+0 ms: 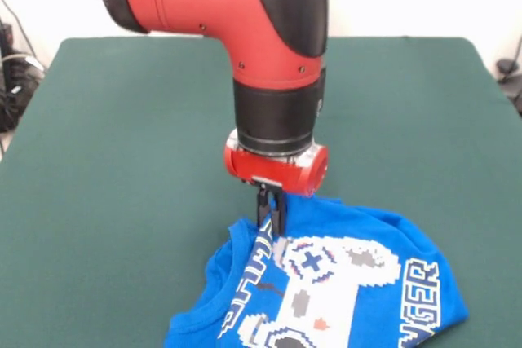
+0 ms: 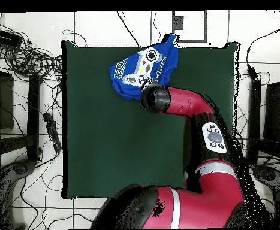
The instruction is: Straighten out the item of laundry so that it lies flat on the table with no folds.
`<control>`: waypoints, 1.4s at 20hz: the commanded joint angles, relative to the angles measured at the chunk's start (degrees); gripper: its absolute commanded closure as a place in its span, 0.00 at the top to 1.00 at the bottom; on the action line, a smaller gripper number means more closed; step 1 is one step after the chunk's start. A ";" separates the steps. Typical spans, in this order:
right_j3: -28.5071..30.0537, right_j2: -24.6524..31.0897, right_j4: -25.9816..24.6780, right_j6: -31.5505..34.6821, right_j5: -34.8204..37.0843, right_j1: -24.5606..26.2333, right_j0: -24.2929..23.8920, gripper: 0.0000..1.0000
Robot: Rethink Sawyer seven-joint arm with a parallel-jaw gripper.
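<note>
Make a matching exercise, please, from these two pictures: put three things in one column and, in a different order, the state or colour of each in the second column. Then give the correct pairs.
Things:
1. T-shirt
2. gripper
3. table

States:
A. covered in dark green cloth
B. shut on a pinch of blue fabric
C. bunched up and partly lifted, print facing up

Correct pairs: 1-C, 2-B, 3-A
</note>
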 commanded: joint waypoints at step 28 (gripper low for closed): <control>32.67 10.24 -1.38 1.96 -2.30 -22.86 -16.70 0.00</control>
